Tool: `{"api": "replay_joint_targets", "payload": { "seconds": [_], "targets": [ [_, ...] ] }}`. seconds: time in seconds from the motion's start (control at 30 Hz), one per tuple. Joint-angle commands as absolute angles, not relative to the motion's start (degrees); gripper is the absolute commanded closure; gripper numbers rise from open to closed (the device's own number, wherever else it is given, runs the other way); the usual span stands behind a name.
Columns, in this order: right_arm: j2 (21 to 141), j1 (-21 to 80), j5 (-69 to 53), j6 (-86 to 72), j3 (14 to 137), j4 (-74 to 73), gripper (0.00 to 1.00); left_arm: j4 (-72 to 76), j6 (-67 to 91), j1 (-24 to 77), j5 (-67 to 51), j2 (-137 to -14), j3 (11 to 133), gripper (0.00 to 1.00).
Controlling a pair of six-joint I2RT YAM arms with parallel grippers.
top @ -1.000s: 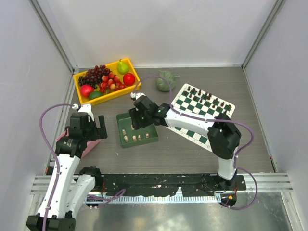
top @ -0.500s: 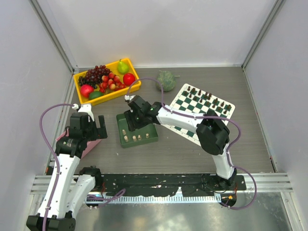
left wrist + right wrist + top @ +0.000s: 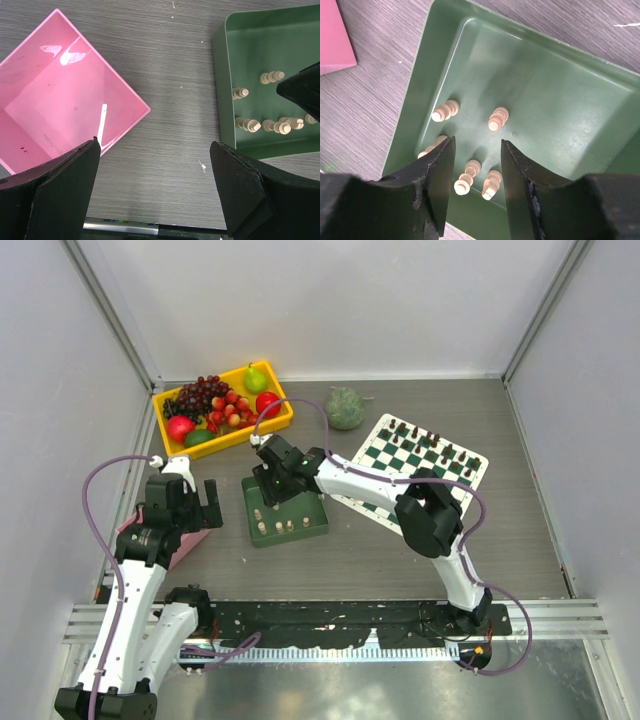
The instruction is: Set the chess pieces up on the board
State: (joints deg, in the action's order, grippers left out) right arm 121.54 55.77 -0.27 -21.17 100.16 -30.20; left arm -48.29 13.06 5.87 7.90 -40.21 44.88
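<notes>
Beneath my right gripper (image 3: 478, 142), fingers parted narrowly, the green tray (image 3: 560, 100) holds several cream chess pieces (image 3: 498, 118).

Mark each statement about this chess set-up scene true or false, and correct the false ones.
1. The right pincer hangs open over the green tray. True.
2. The cream chess pieces stand on the board. False: they lie in the green tray, and only dark pieces stand on the board, along its far side.
3. The left pincer is open with nothing between its fingers. True.
4. The pink tray holds fruit. False: the fruit sits in the yellow tray, and the pink tray is empty.
</notes>
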Motion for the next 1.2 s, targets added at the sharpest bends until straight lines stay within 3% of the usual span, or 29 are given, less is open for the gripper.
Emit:
{"api": "replay_joint_targets", "payload": {
  "seconds": [0.0, 0.63, 1.17],
  "targets": [
    [122.87, 56.07, 1.84, -20.13, 103.71, -30.94, 0.55, -47.64, 12.83, 5.62, 8.35, -39.46, 46.67, 0.01],
    [126.04, 56.07, 3.78, -20.3, 105.99, -31.55, 0.62, -47.55, 12.74, 5.54, 8.44, -39.38, 46.76, 0.01],
    [127.18, 55.99, 3.69, -20.13, 107.23, -31.99, 0.8, -47.64, 12.74, 5.62, 8.35, -39.37, 46.76, 0.01]
  ]
}}
